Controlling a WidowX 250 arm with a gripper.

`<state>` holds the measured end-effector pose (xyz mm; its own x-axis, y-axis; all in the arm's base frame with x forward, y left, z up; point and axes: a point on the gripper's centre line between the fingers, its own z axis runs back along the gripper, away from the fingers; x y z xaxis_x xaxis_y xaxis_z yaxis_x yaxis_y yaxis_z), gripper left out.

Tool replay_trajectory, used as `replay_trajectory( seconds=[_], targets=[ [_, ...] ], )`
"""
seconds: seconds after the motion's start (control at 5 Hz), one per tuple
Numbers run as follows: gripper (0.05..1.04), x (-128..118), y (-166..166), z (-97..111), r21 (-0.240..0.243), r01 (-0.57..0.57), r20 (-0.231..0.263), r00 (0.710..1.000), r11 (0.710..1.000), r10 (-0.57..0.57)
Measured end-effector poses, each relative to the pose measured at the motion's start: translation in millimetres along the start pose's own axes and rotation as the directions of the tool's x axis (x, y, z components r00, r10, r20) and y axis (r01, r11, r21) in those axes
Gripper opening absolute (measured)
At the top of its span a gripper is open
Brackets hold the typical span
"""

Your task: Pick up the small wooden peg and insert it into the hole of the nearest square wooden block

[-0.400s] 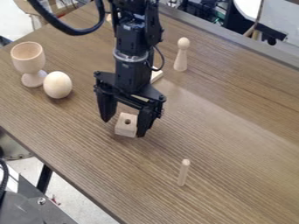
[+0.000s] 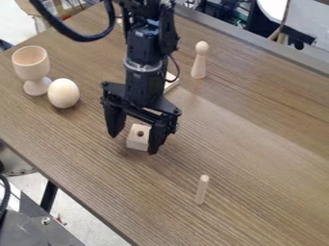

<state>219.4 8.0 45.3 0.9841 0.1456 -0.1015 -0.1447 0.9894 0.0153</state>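
Block rests on brown, wood-grained table above pale floor.

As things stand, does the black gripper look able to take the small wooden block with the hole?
Probably yes: the gripper is open over the block, nothing seen between them, though one finger hides its edge.

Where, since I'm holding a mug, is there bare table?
Widest: the picture-right side of the table, beyond the peg figure and dowel. Smaller: left of the dowel, below the block. Crowded: where the pincer straddles the block, and by the goblet and egg.
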Motion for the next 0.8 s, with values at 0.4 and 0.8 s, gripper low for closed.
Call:
replay_trajectory(
  seconds=[0.4,0.8],
  targets=[
    [0.998,-4.6,-21.7,13.7,0.026,0.026,0.041,0.999,0.999,-0.027],
    [0.998,4.4,-52.5,17.5,0.028,0.087,0.082,0.993,0.996,-0.089]
  ],
)
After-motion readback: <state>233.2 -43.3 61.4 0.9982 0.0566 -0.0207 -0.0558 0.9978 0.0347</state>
